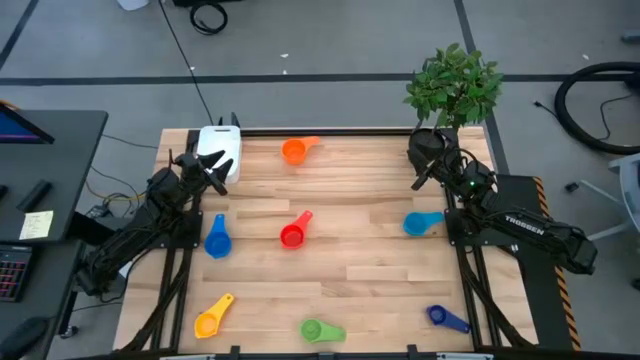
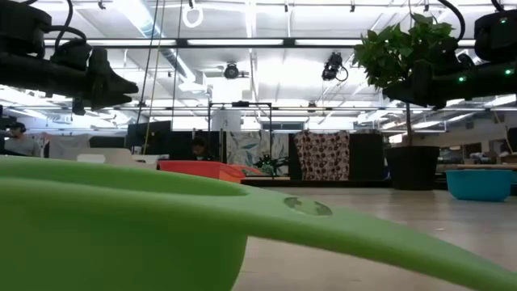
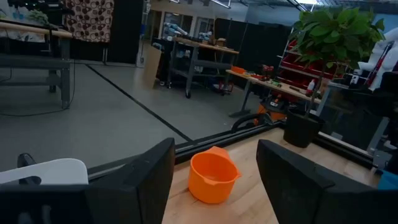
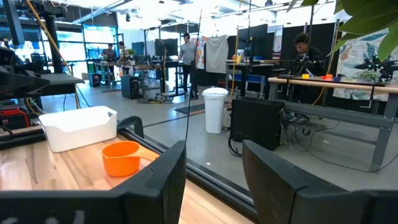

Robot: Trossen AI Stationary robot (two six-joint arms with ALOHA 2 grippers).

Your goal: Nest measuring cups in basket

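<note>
Cups lie scattered across the bench (image 1: 350, 270): we see the orange cup (image 1: 294, 150) near the far edge, beside the white basket (image 1: 220, 150) at the far left corner. Above them, our left gripper (image 1: 213, 168) and right gripper (image 1: 422, 168) both hover with fingers parted, holding nothing.

In your low view the green cup (image 2: 121, 226) sits so close to the lens that it blurs, fills the lower half and hides most of the counter (image 2: 404, 218) behind it. In the high view the left claw (image 1: 214, 168) covers part of the white basket (image 1: 222, 140). The potted plant (image 3: 329, 43) is cut off at the top edge of your right wrist view.
</note>
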